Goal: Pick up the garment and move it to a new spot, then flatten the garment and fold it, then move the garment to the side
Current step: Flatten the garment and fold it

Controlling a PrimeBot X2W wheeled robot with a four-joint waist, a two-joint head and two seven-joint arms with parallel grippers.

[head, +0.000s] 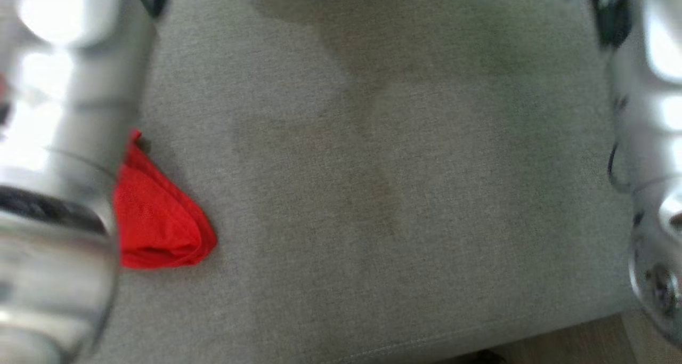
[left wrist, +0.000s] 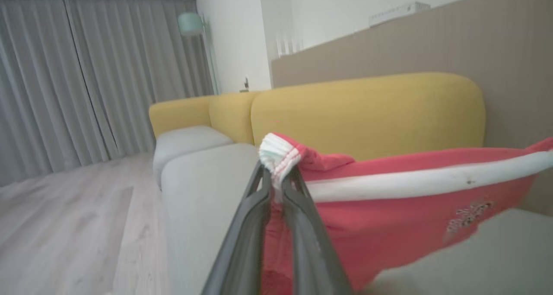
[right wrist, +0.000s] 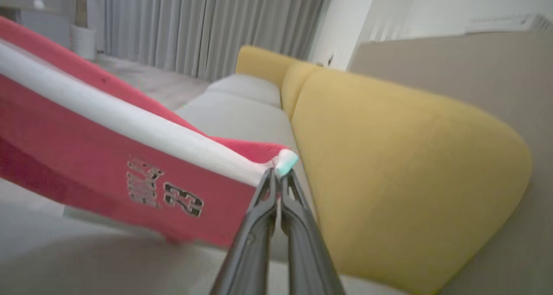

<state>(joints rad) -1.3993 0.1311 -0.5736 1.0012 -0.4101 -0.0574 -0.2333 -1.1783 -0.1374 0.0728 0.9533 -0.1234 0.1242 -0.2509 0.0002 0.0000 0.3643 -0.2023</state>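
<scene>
Spanning left hand point(left wrist: 277, 176) to right hand point(right wrist: 279, 175), each clamped on a corner, the garment point(left wrist: 389, 213) runs taut alongside the yellow backrest point(left wrist: 367, 113).

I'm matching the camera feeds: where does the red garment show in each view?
Head view: red garment at lower left, beside the pale forearm.
Left wrist view: garment from the jaws at centre to the right edge.
Right wrist view: garment from the left edge to the jaws at centre.
Shared landmark: the grey sofa seat.
</scene>
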